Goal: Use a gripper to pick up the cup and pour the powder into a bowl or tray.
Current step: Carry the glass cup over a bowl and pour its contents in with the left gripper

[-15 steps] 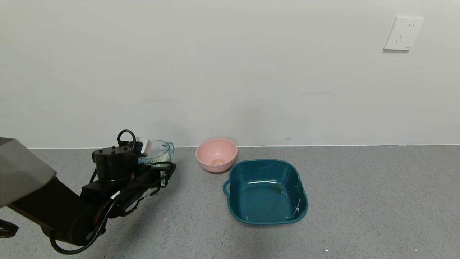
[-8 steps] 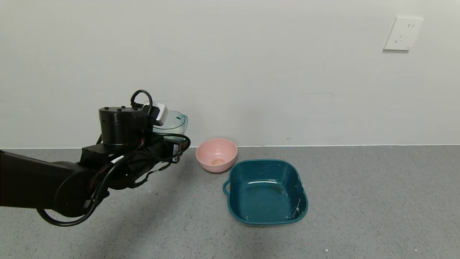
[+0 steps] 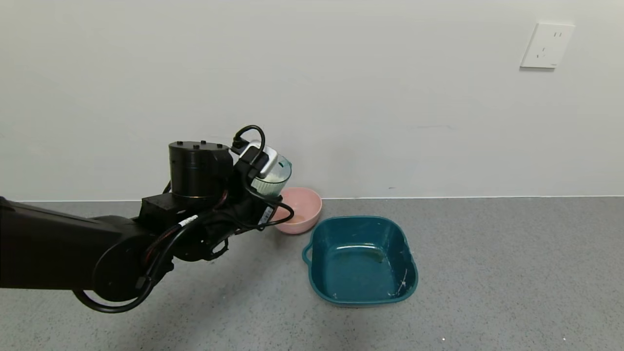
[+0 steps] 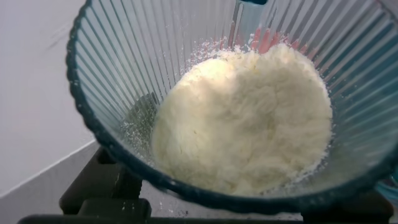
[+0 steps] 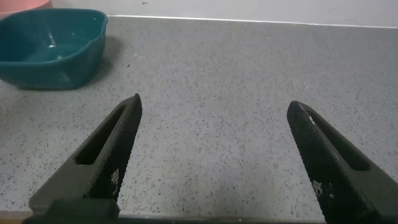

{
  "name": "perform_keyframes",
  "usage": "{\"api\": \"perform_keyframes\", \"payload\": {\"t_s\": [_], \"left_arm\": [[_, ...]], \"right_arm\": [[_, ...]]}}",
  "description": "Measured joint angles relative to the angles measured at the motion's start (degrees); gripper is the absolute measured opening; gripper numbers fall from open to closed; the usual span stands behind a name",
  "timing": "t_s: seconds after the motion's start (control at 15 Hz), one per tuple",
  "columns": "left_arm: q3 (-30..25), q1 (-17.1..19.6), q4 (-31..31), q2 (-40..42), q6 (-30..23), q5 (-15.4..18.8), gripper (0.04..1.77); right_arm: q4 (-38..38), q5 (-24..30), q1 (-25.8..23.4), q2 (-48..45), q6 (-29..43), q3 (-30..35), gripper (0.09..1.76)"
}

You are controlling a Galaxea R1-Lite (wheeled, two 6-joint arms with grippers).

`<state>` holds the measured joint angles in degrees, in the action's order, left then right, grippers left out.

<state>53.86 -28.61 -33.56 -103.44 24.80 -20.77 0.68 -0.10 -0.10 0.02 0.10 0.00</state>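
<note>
Cup [image 3: 274, 174], pale-teal ribbed plastic, is up in the air at the left-centre of the scene, clear of the tabletop [image 3: 487, 273], held at the far end of the left arm. Left pincer [image 3: 263, 187] is clenched on the cup; black wrist w/ cables and a small white box sits just in front of it in the head view, hiding most of the cup body. Cup tilts a bit toward the right. Left wrist view looks straight down into the cup [image 4: 205, 106]: a heap of cream-white powder [image 4: 245, 124] fills the bottom, w/ loose grains stuck to the ribbed wall.

Just right of and below the cup, a pink bowl [image 3: 298, 210] stands on the tabletop near the far wall; the pincer's cables overlap its left rim in the head view. Right of that, and nearer, sits the dark teal basin [image 3: 360, 261], loop handle on its left side, close to the pink bowl; can't tell if touching.

Right pincer [image 5: 214, 152] shows only in its own wrist view: fingers spread wide, released, nothing between them, high over bare tabletop, basin [image 5: 53, 46] well apart from it.
</note>
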Motion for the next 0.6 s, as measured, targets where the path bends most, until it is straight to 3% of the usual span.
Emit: {"api": "perform_keyframes", "payload": {"t_s": [0.27,0.6], "left_arm": [[0.4,-3.0,0.0,-1.4,7.5,-2.4,1.31],[3.5,-6.9,-0.1,-4.3,17.3,-7.9,1.31]], "right_arm": [[0.0,0.0,0.0,0.0,0.0,0.0,1.70],[0.0,0.0,0.0,0.0,0.0,0.0,1.70]]}}
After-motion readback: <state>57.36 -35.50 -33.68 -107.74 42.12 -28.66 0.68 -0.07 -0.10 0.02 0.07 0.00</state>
